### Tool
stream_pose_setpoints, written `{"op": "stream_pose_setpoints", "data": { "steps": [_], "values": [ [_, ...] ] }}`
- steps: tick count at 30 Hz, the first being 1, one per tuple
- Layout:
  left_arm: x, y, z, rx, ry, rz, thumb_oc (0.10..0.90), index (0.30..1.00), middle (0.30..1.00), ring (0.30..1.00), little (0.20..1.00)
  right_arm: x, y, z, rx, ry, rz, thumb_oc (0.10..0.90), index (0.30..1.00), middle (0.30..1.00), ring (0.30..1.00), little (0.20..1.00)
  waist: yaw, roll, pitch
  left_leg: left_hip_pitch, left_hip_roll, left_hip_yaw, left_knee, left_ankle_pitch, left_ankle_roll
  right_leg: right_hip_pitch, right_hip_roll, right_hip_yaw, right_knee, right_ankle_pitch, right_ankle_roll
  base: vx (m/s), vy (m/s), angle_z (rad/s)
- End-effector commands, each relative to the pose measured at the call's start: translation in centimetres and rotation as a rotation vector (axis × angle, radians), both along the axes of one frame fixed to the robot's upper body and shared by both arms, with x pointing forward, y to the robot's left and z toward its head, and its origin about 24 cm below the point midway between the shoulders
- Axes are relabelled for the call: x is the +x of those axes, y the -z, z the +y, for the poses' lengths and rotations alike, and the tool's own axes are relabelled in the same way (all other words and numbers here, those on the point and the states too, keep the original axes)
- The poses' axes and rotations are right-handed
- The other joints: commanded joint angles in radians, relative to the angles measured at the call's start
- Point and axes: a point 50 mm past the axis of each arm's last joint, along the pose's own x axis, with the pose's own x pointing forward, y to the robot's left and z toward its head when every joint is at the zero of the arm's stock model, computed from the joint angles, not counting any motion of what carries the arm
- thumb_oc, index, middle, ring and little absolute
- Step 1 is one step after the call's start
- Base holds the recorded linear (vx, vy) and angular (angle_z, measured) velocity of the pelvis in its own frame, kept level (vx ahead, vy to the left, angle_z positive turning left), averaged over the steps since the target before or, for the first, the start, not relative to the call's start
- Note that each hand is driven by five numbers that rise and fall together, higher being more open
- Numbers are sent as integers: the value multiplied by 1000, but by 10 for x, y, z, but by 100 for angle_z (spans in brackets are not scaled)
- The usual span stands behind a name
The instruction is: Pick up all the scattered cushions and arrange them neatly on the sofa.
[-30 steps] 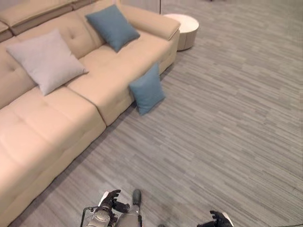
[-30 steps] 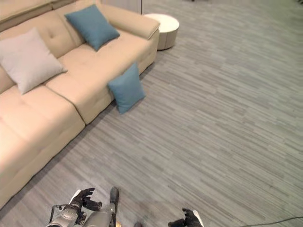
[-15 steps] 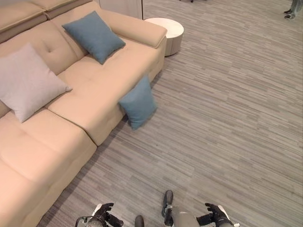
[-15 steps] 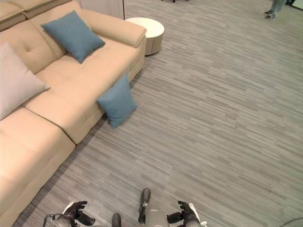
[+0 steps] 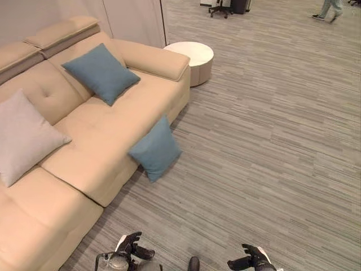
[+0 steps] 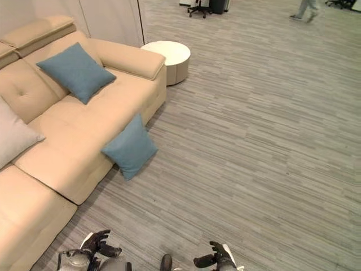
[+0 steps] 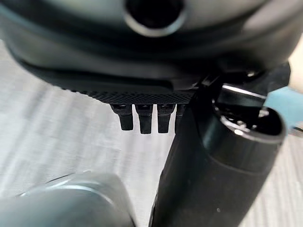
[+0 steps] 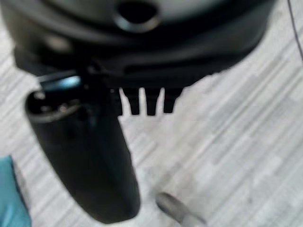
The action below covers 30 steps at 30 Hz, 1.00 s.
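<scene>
I see one blue cushion [image 5: 155, 150] standing on the grey floor [image 5: 271, 141], on one corner like a diamond, leaning against the front of the beige sofa [image 5: 107, 124]. It is square, plain and soft. A second blue cushion [image 5: 100, 72] and a light grey cushion [image 5: 22, 135] rest against the sofa back. My left hand [image 5: 131, 247] and right hand [image 5: 251, 261] hang low over the floor, fingers relaxed and empty. A round white side table [image 5: 194, 59] stands beside the sofa arm.
</scene>
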Motion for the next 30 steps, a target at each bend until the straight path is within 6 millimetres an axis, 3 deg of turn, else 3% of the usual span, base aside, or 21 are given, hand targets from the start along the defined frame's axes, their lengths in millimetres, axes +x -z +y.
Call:
{"op": "stream_pose_setpoints", "data": {
  "steps": [1, 2, 3, 5, 10, 12, 13, 14, 15, 17, 18, 20, 22, 23, 24, 26, 30],
  "values": [
    [-5, 3, -10, 10, 75, 10, 800, 900, 900, 900, 900, -12, -3, -24, -59, 40, 5, 800, 900, 900, 900, 900, 43, 51, 30, 17, -37, 7, -289, 149, 50, 35, 2, 63, 40, -134, 121, 277, 58, 3],
    [-5, 3, -10, 10, 75, 11, 800, 900, 900, 900, 900, -12, -3, -24, -59, 40, 5, 800, 900, 900, 900, 900, 43, 48, 33, 26, -40, 8, -297, 152, 50, 39, -1, 64, 40, -136, 121, 395, 80, 1],
    [-7, 4, -10, 15, 84, 19, 800, 900, 900, 900, 900, -12, -3, -25, -66, 34, 11, 800, 900, 900, 900, 900, 55, 63, 33, -7, -49, 3, -372, 203, 42, 77, 20, 92, 39, -160, 122, 269, 55, -9],
    [-10, 5, -8, 15, 76, 28, 800, 900, 900, 900, 900, -14, -2, -24, -63, 29, 18, 800, 900, 900, 900, 900, 58, 66, 29, -4, -47, 10, -381, 212, 42, 90, 25, 104, 47, -177, 121, 336, 91, -27],
    [-26, 10, 1, 18, 27, 79, 800, 900, 900, 900, 900, -22, 2, -18, -38, 20, 39, 800, 900, 900, 900, 900, 79, 34, -17, 18, -61, 19, -326, 168, 79, 106, -20, 121, 126, -199, 149, 331, 137, -51],
    [-26, 9, 3, 22, 22, 78, 800, 900, 900, 900, 900, -17, 0, -17, -31, 27, 21, 800, 900, 900, 900, 900, 82, 28, -24, 49, -67, 29, -324, 129, 98, 69, -36, 113, 237, -174, 182, 252, 143, -17],
    [-23, 8, 4, 24, 18, 70, 800, 900, 900, 900, 900, -12, -1, -16, -29, 21, 10, 800, 900, 900, 900, 900, 80, 31, -20, 74, -67, 36, -329, 108, 112, 20, -52, 106, 337, -136, 214, 265, 148, -6],
    [-20, 6, 5, 30, 21, 55, 800, 900, 900, 900, 900, -7, -2, -16, -34, 7, -3, 800, 900, 900, 900, 900, 73, 41, -13, 105, -73, 34, -326, 82, 133, -52, -76, 88, 468, -53, 255, 260, 139, -7],
    [-18, 5, 7, 32, 18, 50, 800, 900, 900, 900, 900, -5, -3, -15, -34, -4, -4, 800, 900, 900, 900, 900, 69, 51, -8, 133, -74, 27, -328, 68, 143, -94, -89, 76, 525, -18, 264, 292, 112, -13],
    [-15, 4, 7, 32, 14, 37, 800, 900, 900, 900, 900, -2, -4, -14, -35, -15, -11, 800, 900, 900, 900, 900, 61, 68, 3, 177, -74, 3, -337, 49, 153, -156, -106, 50, 565, -28, 242, 212, 43, 8],
    [-15, 4, 7, 32, 14, 37, 800, 900, 900, 900, 900, -2, -4, -14, -35, -15, -11, 800, 900, 900, 900, 900, 61, 67, 3, 177, -75, 3, -337, 49, 154, -156, -107, 50, 565, -28, 242, 285, -21, 31],
    [-11, 3, 7, 36, 22, 27, 800, 900, 900, 900, 900, 5, -7, -16, -42, -22, -34, 800, 900, 900, 900, 900, 45, 78, 13, 227, -76, -30, -350, 23, 150, -217, -118, 24, 436, -76, 205, 306, -61, 26],
    [-11, 3, 7, 36, 22, 25, 800, 900, 900, 900, 900, 6, -7, -16, -42, -23, -38, 800, 900, 900, 900, 900, 38, 76, 17, 242, -80, -43, -353, 15, 147, -235, -118, 32, 389, -70, 202, 201, -70, 23],
    [-10, 2, 7, 36, 22, 23, 800, 900, 900, 900, 900, 7, -8, -16, -44, -24, -37, 800, 900, 900, 900, 900, 26, 74, 23, 266, -85, -65, -359, 4, 142, -250, -112, 61, 316, -58, 203, 413, -160, 29],
    [-9, 2, 6, 39, 26, 17, 800, 900, 900, 900, 900, 5, -7, -18, -47, -15, -30, 800, 900, 900, 900, 900, 2, 65, 28, 296, -97, -104, -373, -7, 134, -284, -92, 161, 209, -20, 220, 432, -180, 46],
    [-10, 3, 4, 41, 46, 24, 800, 900, 900, 900, 900, 0, -6, -21, -50, -5, -13, 800, 900, 900, 900, 900, -10, 55, 29, 336, -98, -141, -374, -45, 123, -290, -90, 205, 164, 5, 228, 426, -242, 78],
    [-20, 8, 0, 33, 58, 66, 800, 900, 900, 900, 900, -8, -4, -23, -46, 14, 6, 800, 900, 900, 900, 900, -14, 58, 1, 357, -69, -169, -337, -66, 86, -243, -85, 183, 167, 0, 195, 296, -232, 71]
  ]
}}
